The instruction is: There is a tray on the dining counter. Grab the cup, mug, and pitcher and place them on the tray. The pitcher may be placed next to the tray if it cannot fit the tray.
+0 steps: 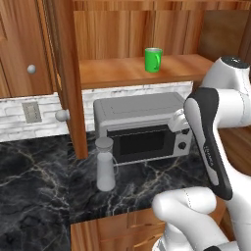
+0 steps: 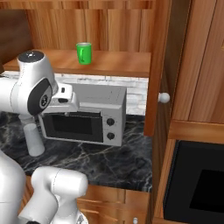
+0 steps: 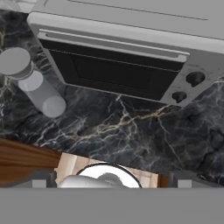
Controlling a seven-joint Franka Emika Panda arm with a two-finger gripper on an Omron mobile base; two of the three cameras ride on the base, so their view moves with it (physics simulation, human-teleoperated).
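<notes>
Since the tall pale grey cylindrical pitcher (image 1: 105,166) stands upright on the black veined marble counter (image 1: 34,196) just left of the grey toaster oven (image 1: 142,127), the gripper, fingers spread wide, should drop level and straddle its body squarely before closing.

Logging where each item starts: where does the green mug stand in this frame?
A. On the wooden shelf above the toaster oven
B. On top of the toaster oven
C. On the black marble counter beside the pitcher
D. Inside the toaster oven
A: the green mug stands on the wooden shelf, above the toaster oven; the pitcher stands alone on the marble counter.
</notes>
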